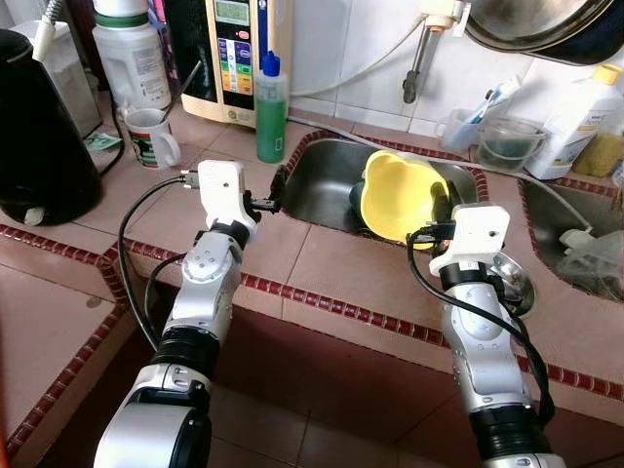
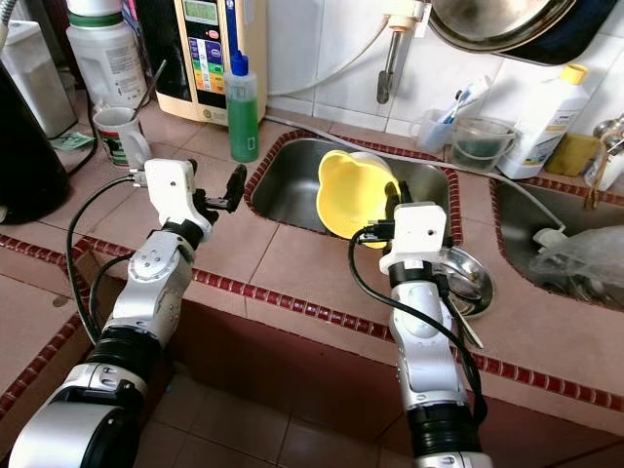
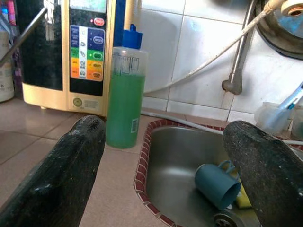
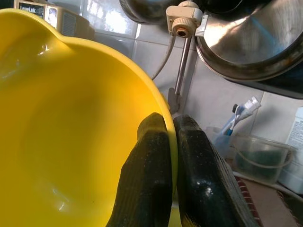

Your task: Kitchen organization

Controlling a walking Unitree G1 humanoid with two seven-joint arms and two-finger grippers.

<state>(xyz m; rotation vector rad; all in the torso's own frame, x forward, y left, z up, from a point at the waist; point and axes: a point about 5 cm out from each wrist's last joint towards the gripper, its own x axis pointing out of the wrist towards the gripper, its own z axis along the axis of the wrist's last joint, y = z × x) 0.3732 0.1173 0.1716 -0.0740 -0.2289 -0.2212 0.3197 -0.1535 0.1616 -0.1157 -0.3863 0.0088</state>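
A yellow plastic bowl (image 1: 395, 195) is held tilted on edge over the steel sink (image 1: 327, 180). My right gripper (image 4: 171, 124) is shut on its rim, one finger inside the bowl (image 4: 71, 132) and one outside. My left gripper (image 1: 268, 195) hovers open over the counter at the sink's left edge and holds nothing. Between its fingers (image 3: 61, 175) I see a blue mug (image 3: 218, 183) lying on its side at the bottom of the sink. A green liquid bottle (image 3: 124, 104) with a blue cap stands on the counter just beyond the left gripper.
A white mug (image 1: 148, 136), a black kettle (image 1: 39, 136) and a water appliance (image 1: 234, 58) line the left counter. A steel dish (image 2: 468, 278) lies by my right arm. A tap (image 1: 419, 58) hangs over the sink, and a second sink (image 1: 575, 244) lies at the right.
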